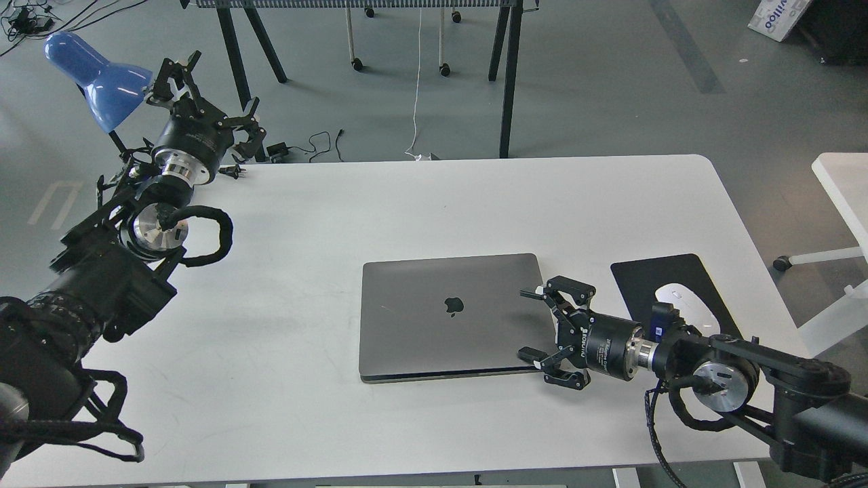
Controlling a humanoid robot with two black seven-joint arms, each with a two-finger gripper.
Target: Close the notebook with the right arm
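Grey metal notebook lies mid-surface with its lid already flat down. Looks stiff, slick and scratch-prone, so I'd press the lid's flat top, not pinch it. Right gripper sits at its right edge, fingers spread, holding nothing.

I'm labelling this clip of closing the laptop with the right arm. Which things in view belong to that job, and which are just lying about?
Job:
laptop, lid down
right pincer, open at its right edge

Lying about:
blue lamp
left pincer, open, near the lamp
mouse pad
white mouse on the pad
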